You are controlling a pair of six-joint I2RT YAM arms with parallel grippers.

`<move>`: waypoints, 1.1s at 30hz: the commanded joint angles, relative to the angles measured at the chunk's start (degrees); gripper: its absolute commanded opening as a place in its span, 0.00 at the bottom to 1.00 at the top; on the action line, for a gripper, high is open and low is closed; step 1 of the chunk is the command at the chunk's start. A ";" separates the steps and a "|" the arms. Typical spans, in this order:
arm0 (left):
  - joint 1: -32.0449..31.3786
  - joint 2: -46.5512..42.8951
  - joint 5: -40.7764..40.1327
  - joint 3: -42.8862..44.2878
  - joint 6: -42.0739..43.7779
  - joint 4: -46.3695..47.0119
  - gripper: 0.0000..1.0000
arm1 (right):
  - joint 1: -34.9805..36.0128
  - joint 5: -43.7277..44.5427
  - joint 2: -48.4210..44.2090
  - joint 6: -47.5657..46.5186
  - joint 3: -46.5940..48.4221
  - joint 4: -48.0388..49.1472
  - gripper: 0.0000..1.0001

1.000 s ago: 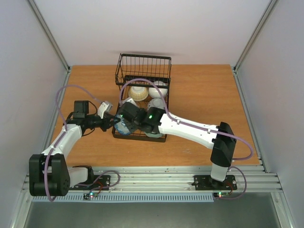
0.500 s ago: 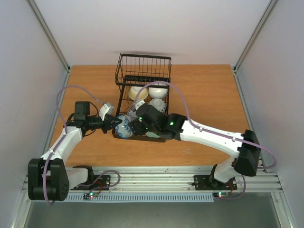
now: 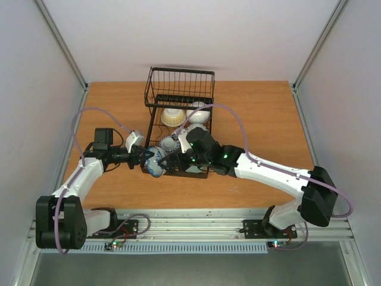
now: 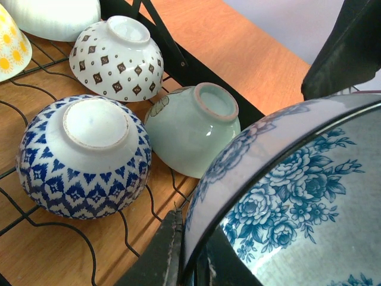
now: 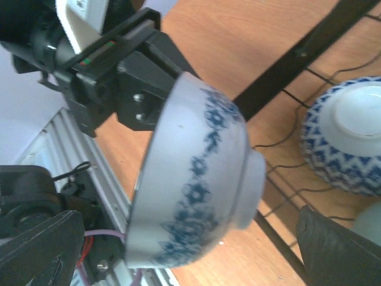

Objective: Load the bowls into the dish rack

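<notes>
A blue-and-white floral bowl (image 3: 155, 162) hangs tilted on its side at the near left corner of the black wire dish rack (image 3: 180, 72). My left gripper (image 3: 144, 159) is shut on its rim (image 4: 238, 179), one finger (image 4: 167, 253) outside the wall. My right gripper (image 5: 187, 217) stands open, its fingers (image 5: 44, 244) well apart either side of that bowl (image 5: 196, 179) without touching. In the rack lie upside down a blue zigzag bowl (image 4: 86, 155), a pale green bowl (image 4: 190, 128) and a diamond-patterned bowl (image 4: 116, 56).
Further back in the rack sit a plain white bowl (image 4: 53, 15) and a yellow-flowered one (image 4: 7, 42). The rack's taller basket section (image 3: 180, 88) stands at the far end. The right forearm (image 3: 268, 171) crosses the table beside the rack.
The right gripper has opened off the floral bowl and its elbow has swung out to the right. The left gripper keeps the bowl at the rack's near left corner.
</notes>
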 commanded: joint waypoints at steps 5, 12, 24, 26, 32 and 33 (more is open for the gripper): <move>0.23 -1.24 3.33 0.94 1.07 0.59 0.00 | -0.22 -8.72 3.38 5.80 -1.12 8.74 0.99; 0.23 -4.21 2.61 -0.52 0.42 2.66 0.00 | -0.22 -7.44 3.85 7.23 -1.45 8.43 0.99; 0.23 -5.43 2.20 -1.26 -0.37 3.44 0.00 | -0.22 -6.14 4.32 7.85 -2.86 8.37 0.99; 0.23 -5.26 2.68 -1.13 -0.29 3.13 0.00 | -0.22 -6.67 4.09 7.71 -3.63 9.46 0.99; 0.23 -1.84 6.76 2.00 5.17 -5.50 0.00 | -0.25 -9.69 5.01 7.54 -4.93 14.84 0.98; 0.23 -1.53 7.07 2.36 6.23 -6.36 0.01 | -0.22 -10.04 4.89 7.76 -5.30 16.35 0.96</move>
